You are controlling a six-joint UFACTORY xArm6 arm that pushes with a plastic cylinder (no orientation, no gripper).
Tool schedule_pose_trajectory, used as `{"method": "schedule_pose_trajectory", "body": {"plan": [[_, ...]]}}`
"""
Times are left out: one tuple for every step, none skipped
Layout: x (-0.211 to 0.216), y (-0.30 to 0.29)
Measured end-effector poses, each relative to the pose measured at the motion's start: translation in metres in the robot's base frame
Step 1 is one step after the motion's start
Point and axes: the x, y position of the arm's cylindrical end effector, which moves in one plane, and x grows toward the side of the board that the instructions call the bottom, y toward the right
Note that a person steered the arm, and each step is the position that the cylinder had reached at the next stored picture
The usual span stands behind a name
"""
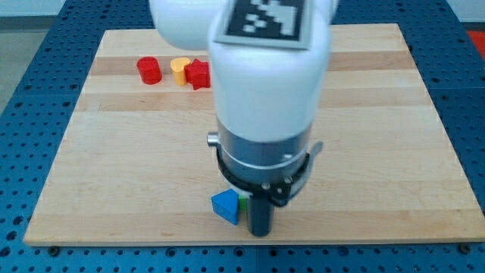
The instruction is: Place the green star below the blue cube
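Down near the view's bottom edge of the wooden board, my tip sits just right of the blue block, which looks triangular from here. Only a green sliver peeks out between the two, surely the green star, though its shape is hidden behind the rod and the arm's body. No pincer here, just a rod. Up at the top left: red cylinder, yellow block partly covered, red star-like block touching it.

Blue cube near board's bottom edge; green star (mostly hidden) touching its right.
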Motion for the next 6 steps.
{"method": "schedule_pose_trajectory", "body": {"plan": [[-0.035,-0.018],[-0.036,-0.018],[-0.054,-0.021],[-0.098,-0.018],[-0.083,-0.018],[-0.061,-0.007]]}}
